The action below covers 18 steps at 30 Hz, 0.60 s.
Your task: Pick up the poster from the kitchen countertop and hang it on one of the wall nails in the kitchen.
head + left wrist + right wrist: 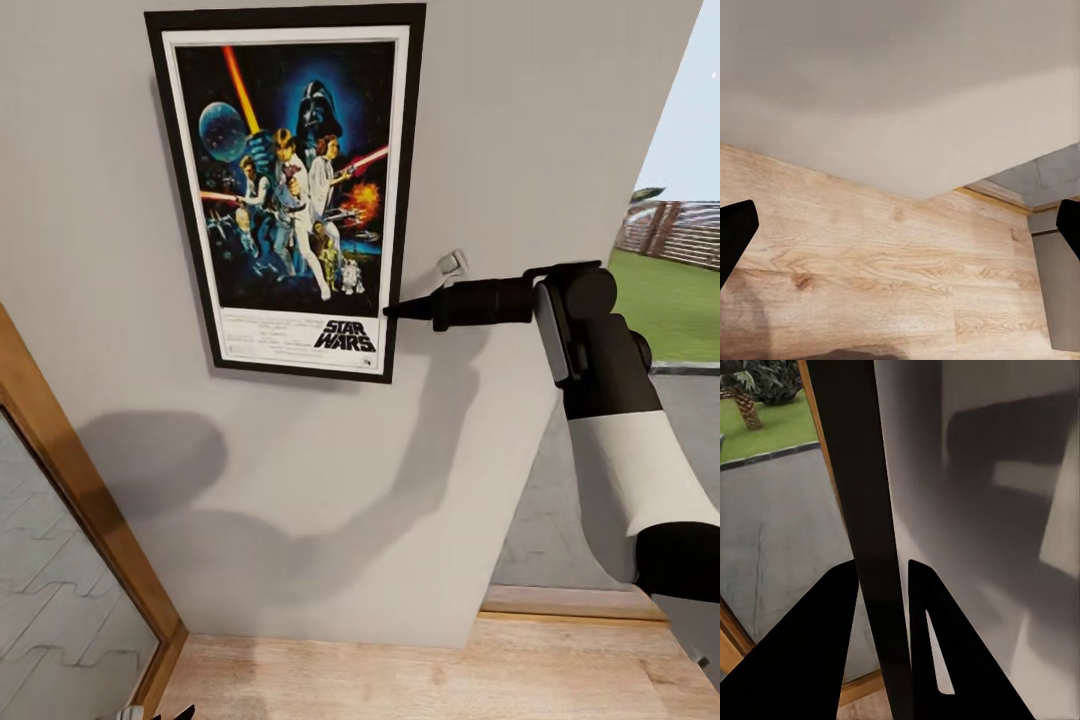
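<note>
The poster (290,190) was up against the grey wall (520,150), a little tilted, with its top right corner slightly higher than its top left one. Its black frame went all the way round, and the words "STAR WARS" sat near its bottom right corner.

The right hand (392,311) reached in from the side and its dark tip met the poster's right edge, down near the bottom right corner. In the right wrist view the two black fingers (810,652) stood one on each side of the thin dark frame edge (866,510), pinching it. So the right hand was holding the poster.

A small pale peg (452,264) stuck out of the wall just beside the poster's right edge, a bit above the right hand. Dark shadows of the arm lay on the wall under the poster.

The left hand (900,232) hung low over the wooden floor (885,270), near the foot of the wall. Its two fingers (735,232) were far apart, with nothing between them.

Past the wall's right edge there was green grass (660,300) outside.
</note>
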Motion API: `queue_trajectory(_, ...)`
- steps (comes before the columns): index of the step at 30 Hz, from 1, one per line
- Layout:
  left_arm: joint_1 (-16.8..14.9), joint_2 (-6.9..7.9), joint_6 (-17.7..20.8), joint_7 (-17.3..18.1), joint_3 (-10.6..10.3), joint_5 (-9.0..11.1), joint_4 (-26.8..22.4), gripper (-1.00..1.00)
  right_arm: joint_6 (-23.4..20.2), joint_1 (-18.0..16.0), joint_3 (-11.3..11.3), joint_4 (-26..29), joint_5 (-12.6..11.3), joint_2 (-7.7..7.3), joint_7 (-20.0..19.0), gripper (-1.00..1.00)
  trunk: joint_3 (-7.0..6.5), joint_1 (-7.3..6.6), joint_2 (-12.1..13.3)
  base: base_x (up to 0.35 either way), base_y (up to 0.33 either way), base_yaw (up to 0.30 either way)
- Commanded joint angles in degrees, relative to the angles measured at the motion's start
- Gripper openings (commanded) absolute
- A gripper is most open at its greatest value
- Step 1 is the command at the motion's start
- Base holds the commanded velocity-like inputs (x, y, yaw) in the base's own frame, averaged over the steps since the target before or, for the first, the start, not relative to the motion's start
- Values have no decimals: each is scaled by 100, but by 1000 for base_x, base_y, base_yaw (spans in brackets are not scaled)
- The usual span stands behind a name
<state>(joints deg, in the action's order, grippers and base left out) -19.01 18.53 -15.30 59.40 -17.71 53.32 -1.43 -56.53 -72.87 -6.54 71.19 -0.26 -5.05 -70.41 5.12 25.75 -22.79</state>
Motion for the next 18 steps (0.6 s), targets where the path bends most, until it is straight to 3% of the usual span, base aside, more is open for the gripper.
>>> queue_trajectory(1,-4,1,-34,10,-48,38,3,100,-50,-11,-5,0,-8,-2,-16,-100,13,4,-13,0,0,0)
queue_trajectory(18,-6,5,-34,10,-48,38,3,100,-51,-26,-7,1,-17,4,-19,-100,13,4,-13,0,0,0)
